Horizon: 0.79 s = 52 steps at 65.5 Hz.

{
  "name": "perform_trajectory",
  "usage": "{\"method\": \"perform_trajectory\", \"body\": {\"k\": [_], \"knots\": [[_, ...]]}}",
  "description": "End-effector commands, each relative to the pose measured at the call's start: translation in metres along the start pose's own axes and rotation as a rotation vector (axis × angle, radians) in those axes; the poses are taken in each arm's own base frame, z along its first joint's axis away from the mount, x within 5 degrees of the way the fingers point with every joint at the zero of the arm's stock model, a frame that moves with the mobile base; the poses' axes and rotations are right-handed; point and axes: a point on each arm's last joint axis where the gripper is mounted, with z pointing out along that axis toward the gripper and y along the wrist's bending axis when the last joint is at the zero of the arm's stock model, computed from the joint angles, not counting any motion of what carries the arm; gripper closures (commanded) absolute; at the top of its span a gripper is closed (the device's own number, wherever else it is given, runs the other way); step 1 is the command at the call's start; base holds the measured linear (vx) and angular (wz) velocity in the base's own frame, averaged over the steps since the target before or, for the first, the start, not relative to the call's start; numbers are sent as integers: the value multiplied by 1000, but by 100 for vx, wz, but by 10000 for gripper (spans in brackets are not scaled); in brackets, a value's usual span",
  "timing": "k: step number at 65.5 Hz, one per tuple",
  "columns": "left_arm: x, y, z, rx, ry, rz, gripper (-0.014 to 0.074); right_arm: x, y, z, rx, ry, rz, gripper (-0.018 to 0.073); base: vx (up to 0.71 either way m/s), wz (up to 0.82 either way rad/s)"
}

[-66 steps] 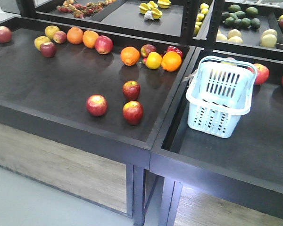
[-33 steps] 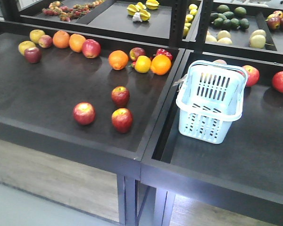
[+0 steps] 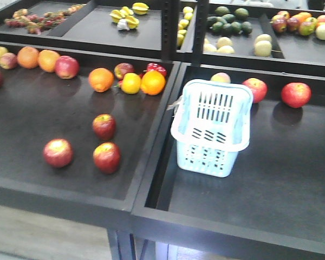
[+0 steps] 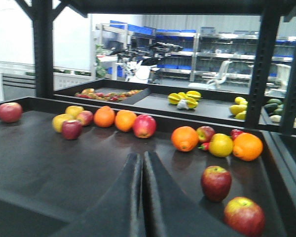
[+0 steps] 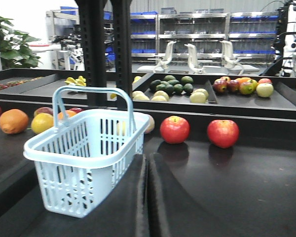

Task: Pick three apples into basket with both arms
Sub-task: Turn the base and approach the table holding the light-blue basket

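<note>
Reaching has not begun, I judge: no apple is gripped and none shows in the basket. In the left bin the left apple lies alone, with the front apple and back apple close together to its right. The left gripper is held level short of this bin with its fingers pressed together on nothing. It should open wide before descending and come straight down on an apple's widest part. The lone apple is probably the easiest pick. The paired two need care, since a nudge could roll one away. The basket stands upright in the right bin, near the divider. The right gripper is closed and empty well back from it, so its reach to the fruit crosses the divider.

The apples are round, dark red with yellow-green patches, their skin smooth and likely slippery. The oranges behind them look duller. Both bins have dark, flat, matt floors and raised edges. The basket is pale blue plastic, rectangular, with slotted walls, a rolled rim and a raised handle. It looks light and may shift if struck.
</note>
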Motion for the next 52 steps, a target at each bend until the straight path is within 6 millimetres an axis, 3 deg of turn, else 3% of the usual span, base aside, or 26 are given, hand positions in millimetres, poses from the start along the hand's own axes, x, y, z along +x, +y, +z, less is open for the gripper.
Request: {"method": "perform_trajectory", "body": {"k": [1,52], "knots": [[1,0,-1,9,-61,-15,603,-2,0,0,2,-69,-16,564,11,-23],[1,0,-1,9,-61,-15,603,-2,0,0,2,-69,-16,564,7,-19]]}}
